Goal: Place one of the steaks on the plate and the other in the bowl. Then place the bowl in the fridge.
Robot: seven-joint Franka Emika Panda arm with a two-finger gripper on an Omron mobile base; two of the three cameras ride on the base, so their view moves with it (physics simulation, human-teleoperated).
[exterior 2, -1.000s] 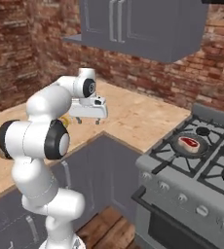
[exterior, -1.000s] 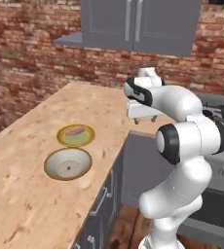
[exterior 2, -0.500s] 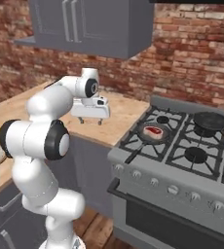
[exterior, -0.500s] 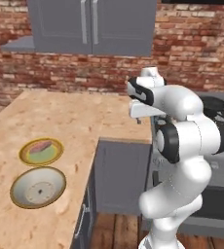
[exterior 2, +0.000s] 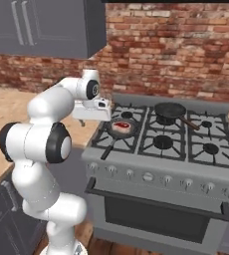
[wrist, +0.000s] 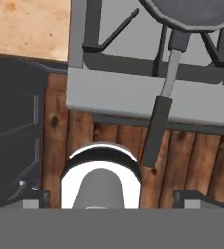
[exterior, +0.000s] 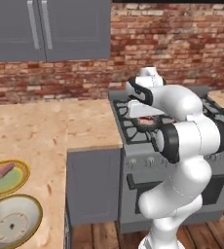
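Left base view: wooden table (exterior: 46, 131) runs along the left, stove (exterior: 133, 146) to its right against the brick wall. At the lower left edge a yellow-rimmed plate (exterior: 16, 182) carries the pale pinkish steak (exterior: 1, 170). Just in front of it sits the bowl (exterior: 11, 226), round and shallow, with nothing inside but a few small specks. White arm rises at lower right and bends back over the stove's front left burner, hand hiding most of what lies there; a bit of the red steak (exterior: 144, 120) peeks out under it.

Right base view: pincer (exterior 2: 92, 117) hangs above the stove's front left corner, just left of a dark frying pan (exterior 2: 121, 130). The red steak (exterior 2: 121, 126) lies in that pan, not touching the pincer. A second dark pan (exterior 2: 170, 110) sits on a rear burner, handle pointing right.

Hand view: looks down past the stove's front edge to the wood floor (wrist: 192, 155). The pan's long handle (wrist: 160, 112) sticks out over the edge. Pincer tips sit far apart at the bottom corners, spread wide, nothing between them
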